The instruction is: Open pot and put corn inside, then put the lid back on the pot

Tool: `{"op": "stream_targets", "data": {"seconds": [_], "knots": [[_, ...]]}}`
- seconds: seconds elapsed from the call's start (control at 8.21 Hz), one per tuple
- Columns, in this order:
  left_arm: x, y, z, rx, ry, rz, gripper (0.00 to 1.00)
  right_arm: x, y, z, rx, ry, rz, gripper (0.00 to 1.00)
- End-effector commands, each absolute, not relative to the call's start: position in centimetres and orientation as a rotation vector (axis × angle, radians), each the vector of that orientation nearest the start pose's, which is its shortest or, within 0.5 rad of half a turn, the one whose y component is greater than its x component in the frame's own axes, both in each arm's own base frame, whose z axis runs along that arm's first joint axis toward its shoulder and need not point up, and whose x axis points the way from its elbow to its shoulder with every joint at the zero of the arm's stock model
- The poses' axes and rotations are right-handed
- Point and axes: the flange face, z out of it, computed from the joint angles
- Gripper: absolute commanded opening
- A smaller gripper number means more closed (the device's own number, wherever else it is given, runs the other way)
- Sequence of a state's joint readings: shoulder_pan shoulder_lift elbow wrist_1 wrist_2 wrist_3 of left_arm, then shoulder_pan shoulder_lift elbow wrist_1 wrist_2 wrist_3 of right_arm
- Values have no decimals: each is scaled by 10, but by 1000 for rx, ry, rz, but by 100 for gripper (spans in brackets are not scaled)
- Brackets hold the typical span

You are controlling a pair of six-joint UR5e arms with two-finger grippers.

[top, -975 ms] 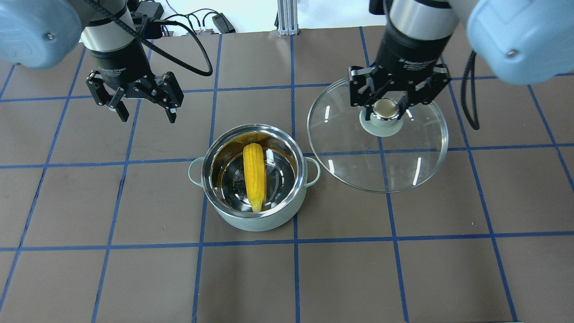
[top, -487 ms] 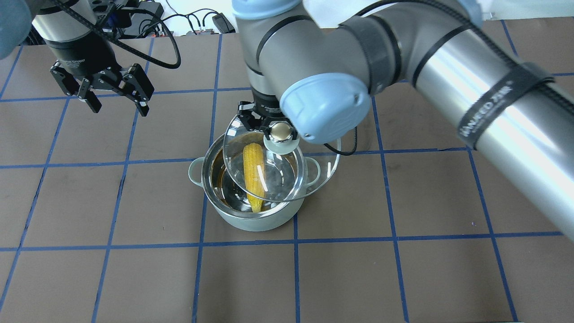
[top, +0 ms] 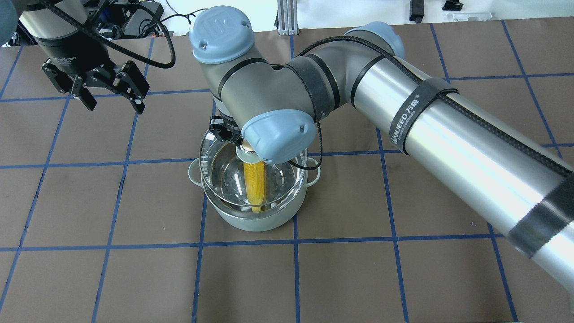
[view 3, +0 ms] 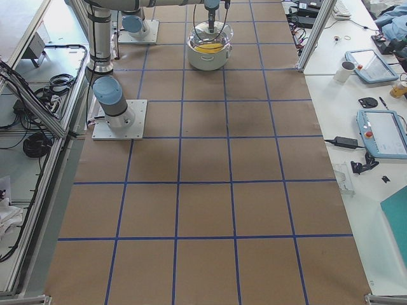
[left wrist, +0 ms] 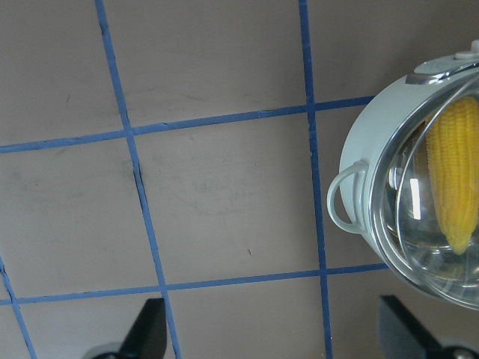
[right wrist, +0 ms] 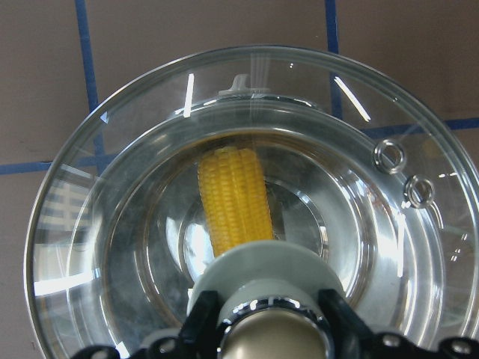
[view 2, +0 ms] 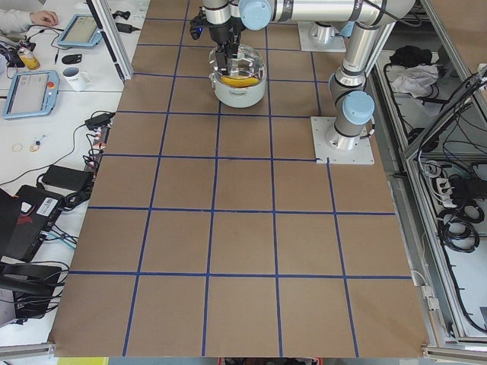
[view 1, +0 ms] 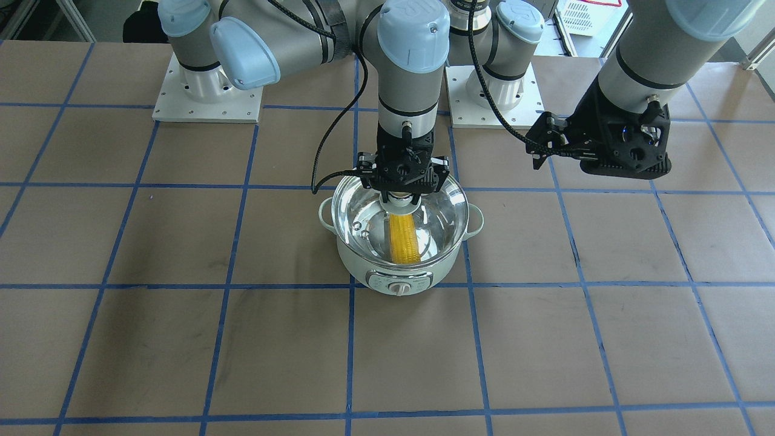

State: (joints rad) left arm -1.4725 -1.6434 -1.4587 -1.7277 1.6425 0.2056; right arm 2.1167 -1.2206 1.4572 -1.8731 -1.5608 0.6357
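Observation:
The pale green pot (top: 251, 220) stands mid-table, its white dial (view 1: 398, 288) facing away from the robot. The yellow corn (top: 254, 186) lies inside it, and also shows in the right wrist view (right wrist: 233, 198). My right gripper (view 1: 399, 194) is shut on the beige knob (top: 245, 148) of the clear glass lid (view 1: 363, 212) and holds the lid level over the pot's mouth. I cannot tell whether the rim is seated. My left gripper (top: 110, 101) is open and empty, hovering back-left of the pot.
The brown table mat carries a blue tape grid. Cables and boxes (top: 134, 18) lie past the far edge. The right arm's long link (top: 448, 134) spans the table's right half. Two base plates (view 1: 209, 97) sit at the robot's side.
My right arm carried the lid from the air right of the pot to over the pot's mouth and lowered it. My left gripper moved back and left, still open.

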Motion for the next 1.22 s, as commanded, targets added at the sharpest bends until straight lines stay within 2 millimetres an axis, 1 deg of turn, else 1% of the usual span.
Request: {"op": "stream_targets", "data": {"seconds": [0.0,0.37,0.49,0.85,1.1], "knots": [[-77,-513,510,175,3071,90,100,448,-471,363,110,3108,-43,43],[-78,-513,507,161,3072,91,100,451,-472,350,105,3110,-1,43],[-78,-513,505,168,3072,93,100,451,-470,347,101,3119,33,43],[-78,-513,505,168,3072,93,100,451,-468,345,89,3124,54,43],[-77,-514,503,170,3070,92,100,454,-468,348,86,3099,59,43]]}}
